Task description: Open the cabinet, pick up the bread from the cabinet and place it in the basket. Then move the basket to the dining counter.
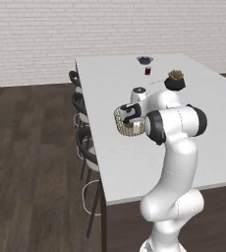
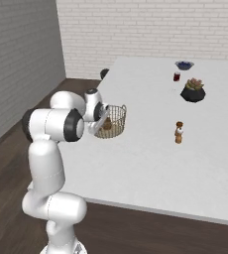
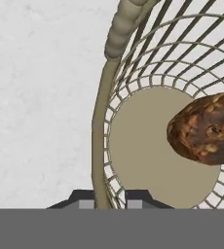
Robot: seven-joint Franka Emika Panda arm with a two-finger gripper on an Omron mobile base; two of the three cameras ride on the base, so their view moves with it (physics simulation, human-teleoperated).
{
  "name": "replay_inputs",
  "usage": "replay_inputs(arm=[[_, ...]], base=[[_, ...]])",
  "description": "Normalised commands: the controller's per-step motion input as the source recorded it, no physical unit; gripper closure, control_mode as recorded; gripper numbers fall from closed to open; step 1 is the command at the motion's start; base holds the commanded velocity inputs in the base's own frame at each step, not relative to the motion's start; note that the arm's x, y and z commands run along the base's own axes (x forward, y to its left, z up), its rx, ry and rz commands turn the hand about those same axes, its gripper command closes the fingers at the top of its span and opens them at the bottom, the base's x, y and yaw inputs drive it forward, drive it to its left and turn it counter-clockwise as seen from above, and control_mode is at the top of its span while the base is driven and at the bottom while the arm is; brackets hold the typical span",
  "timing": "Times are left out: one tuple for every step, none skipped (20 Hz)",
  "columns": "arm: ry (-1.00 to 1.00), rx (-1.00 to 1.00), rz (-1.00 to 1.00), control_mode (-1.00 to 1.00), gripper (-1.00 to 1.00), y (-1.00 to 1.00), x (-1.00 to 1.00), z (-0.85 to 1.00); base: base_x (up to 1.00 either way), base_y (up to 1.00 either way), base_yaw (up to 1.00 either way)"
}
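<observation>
The tan open-weave basket rests on the white dining counter, close to the edge with the stools. Inside it lies the golden-brown bread. My gripper points down over the basket's near rim. Its two fingertips stand close together with the rim and mesh wall between them, one outside and one inside. The cabinet is out of view.
Black stools line the counter's left side. Farther along the counter stand a potted plant, a red cup, a dark bowl and a small brown bottle.
</observation>
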Motion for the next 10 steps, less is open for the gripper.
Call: replay_inputs(arm=[[0.02,0.00,0.00,-1.00,-1.00,0.00,0.00,-0.41],[0.03,0.00,0.00,-1.00,-1.00,0.00,0.00,-0.12],[0.05,0.00,0.00,-1.00,-1.00,0.00,0.00,0.00],[0.03,0.00,0.00,-1.00,-1.00,0.00,0.00,0.00],[0.00,0.00,0.00,-1.00,-1.00,0.00,0.00,0.00],[0.00,0.00,0.00,-1.00,-1.00,0.00,0.00,0.08],[0.00,0.00,0.00,-1.00,-1.00,0.00,0.00,0.21],[0.00,0.00,0.00,-1.00,-1.00,0.00,0.00,0.36],[0.00,0.00,0.00,-1.00,-1.00,0.00,0.00,0.47],[0.00,0.03,0.00,-1.00,-1.00,0.00,-0.12,0.54]], base=[[0.00,0.00,0.00],[0.00,0.00,0.00],[0.00,0.00,0.00],[0.00,0.00,0.00],[0.00,0.00,0.00],[0.00,0.00,0.00],[0.00,0.00,0.00],[0.00,0.00,0.00],[0.00,0.00,0.00],[0.00,0.00,0.00]])
